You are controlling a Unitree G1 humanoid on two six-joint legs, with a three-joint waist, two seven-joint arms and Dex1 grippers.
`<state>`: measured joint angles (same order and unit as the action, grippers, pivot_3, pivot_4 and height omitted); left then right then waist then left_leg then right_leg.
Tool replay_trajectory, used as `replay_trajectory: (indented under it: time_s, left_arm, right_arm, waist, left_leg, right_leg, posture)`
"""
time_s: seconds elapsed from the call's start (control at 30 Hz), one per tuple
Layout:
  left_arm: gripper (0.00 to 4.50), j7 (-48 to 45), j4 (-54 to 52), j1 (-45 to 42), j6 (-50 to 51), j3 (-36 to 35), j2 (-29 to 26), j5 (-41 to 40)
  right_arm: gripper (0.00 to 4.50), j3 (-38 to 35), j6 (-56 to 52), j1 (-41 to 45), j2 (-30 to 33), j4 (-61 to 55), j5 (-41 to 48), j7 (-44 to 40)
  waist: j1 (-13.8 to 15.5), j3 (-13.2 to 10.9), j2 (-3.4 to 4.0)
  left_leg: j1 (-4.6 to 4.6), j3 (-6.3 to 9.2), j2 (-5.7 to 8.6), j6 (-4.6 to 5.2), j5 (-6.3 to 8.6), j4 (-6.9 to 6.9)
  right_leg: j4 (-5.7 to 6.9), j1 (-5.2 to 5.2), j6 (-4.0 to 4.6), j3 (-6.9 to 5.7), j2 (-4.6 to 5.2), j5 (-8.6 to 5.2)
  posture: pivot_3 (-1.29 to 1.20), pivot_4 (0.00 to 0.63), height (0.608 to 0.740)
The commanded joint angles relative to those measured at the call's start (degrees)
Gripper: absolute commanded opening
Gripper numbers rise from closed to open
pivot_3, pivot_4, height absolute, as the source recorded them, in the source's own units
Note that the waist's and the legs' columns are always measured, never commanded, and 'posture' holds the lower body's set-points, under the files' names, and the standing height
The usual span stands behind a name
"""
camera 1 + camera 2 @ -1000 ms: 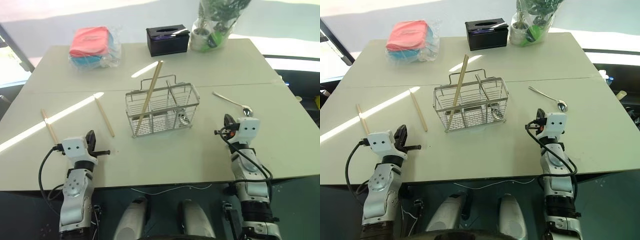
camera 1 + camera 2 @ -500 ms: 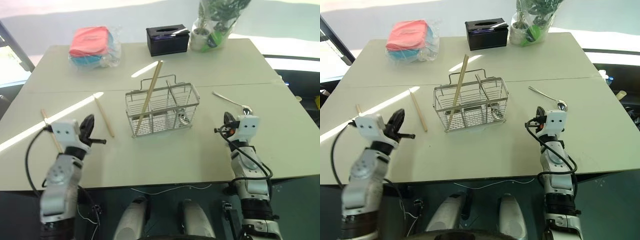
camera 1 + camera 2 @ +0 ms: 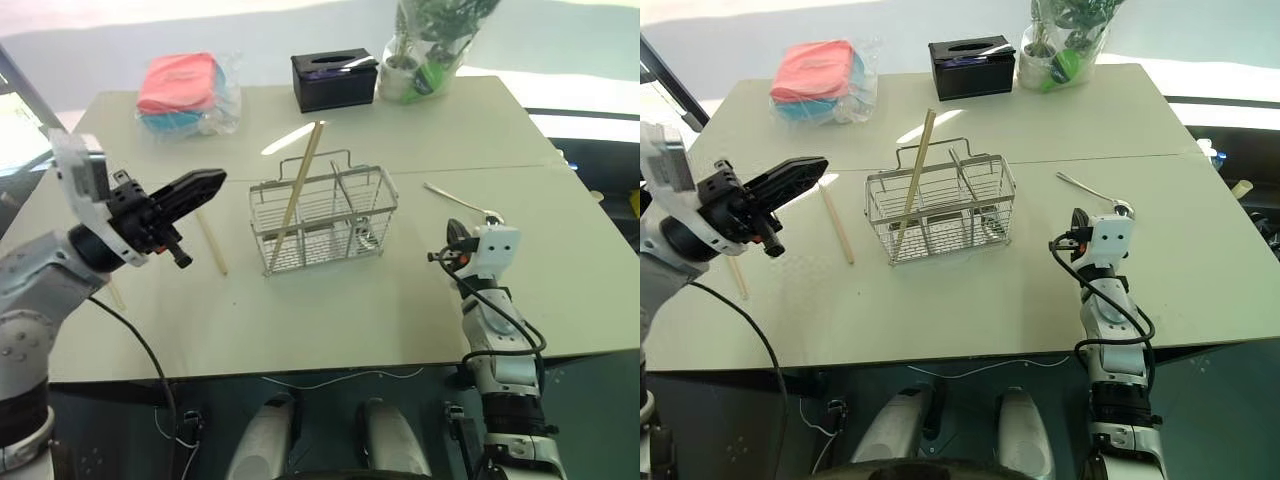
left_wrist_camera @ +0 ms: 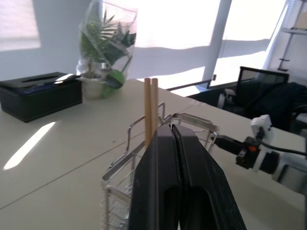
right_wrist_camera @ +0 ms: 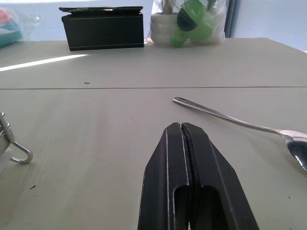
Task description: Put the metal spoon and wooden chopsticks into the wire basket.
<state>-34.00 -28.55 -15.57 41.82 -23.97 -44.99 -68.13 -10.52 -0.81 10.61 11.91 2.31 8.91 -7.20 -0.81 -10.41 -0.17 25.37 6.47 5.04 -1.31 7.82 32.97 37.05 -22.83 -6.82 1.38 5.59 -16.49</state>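
Wire basket holding one leaning chopstick; behind it, tissue box, bagged plant. Left claw and right claw closed, empty.

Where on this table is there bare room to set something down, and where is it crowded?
Bare: the near strip in front of the wire basket, between the two grippers; also the far right, between the spoon and the plant. Crowded: the far edge with the pink bag and tissue box, and the left, where loose chopsticks lie.
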Motion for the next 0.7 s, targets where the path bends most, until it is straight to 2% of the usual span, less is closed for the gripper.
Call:
replay_trajectory:
  time_s: [0.03, 0.23, 0.4, 0.5, 0.6, 0.7]
  left_arm:
    - [0.01, -1.70, 0.29, -3.82, 1.84, 1.24, -1.64, -3.39]
    - [0.01, -4.09, 4.30, -12.00, 4.17, 8.64, -1.82, 0.28]
    - [0.01, -7.67, 5.34, -14.17, 4.82, 13.76, -3.45, 6.08]
    - [0.84, -9.46, 6.15, -14.55, 4.51, 15.19, -3.49, 8.94]
    - [2.24, -10.52, 6.54, -14.25, 4.13, 15.51, -2.84, 10.84]
    - [3.84, -10.87, 6.48, -13.81, 3.66, 15.70, -2.04, 12.41]
  right_arm:
    - [0.00, 0.22, -0.21, 0.54, 0.93, -2.28, -1.20, 0.12]
    - [0.00, 2.02, -3.34, 2.26, 3.27, -2.76, -5.01, 0.29]
    - [0.00, 5.99, -12.27, 5.84, 8.17, -4.25, -9.01, -2.64]
    - [0.00, 6.14, -15.53, 8.83, 10.03, -4.74, -9.44, -3.74]
    - [0.00, 6.18, -18.30, 10.91, 11.70, -5.30, -9.59, -5.25]
    - [0.00, 6.57, -21.79, 12.45, 13.68, -6.30, -9.64, -7.23]
  waist:
    - [0.05, 0.00, 0.00]
    - [0.06, 0.00, 0.00]
    - [-0.16, -0.02, 0.01]
    - [-0.09, -0.04, 0.00]
    - [0.01, -0.06, -0.02]
    - [0.19, -0.08, -0.06]
  left_leg:
    - [0.00, 0.01, 0.00, 0.00, 0.00, 0.00]
    - [0.00, -0.02, 0.02, 0.03, -0.02, 0.00]
    - [0.01, -0.06, 0.00, 0.09, -0.06, -0.01]
    - [0.02, -0.06, -0.01, 0.10, -0.07, -0.03]
    - [0.04, -0.06, 0.00, 0.10, -0.07, -0.02]
    - [0.06, -0.06, 0.01, 0.10, -0.07, -0.02]
  right_leg:
    - [0.01, 0.00, 0.00, 0.00, 0.00, 0.00]
    - [0.00, 0.01, 0.01, 0.00, 0.00, 0.00]
    - [0.01, -0.05, 0.01, 0.04, -0.01, 0.00]
    - [0.02, -0.07, 0.02, 0.04, -0.01, -0.01]
    - [-0.01, -0.06, 0.02, 0.03, 0.01, -0.01]
    - [-0.02, -0.06, 0.02, 0.03, 0.03, -0.01]
  posture:
    - [0.00, 0.150, 0.740]
    - [0.00, 0.150, 0.740]
    - [0.00, 0.150, 0.740]
    - [0.00, 0.150, 0.740]
    - [0.00, 0.150, 0.740]
    - [0.00, 0.150, 0.740]
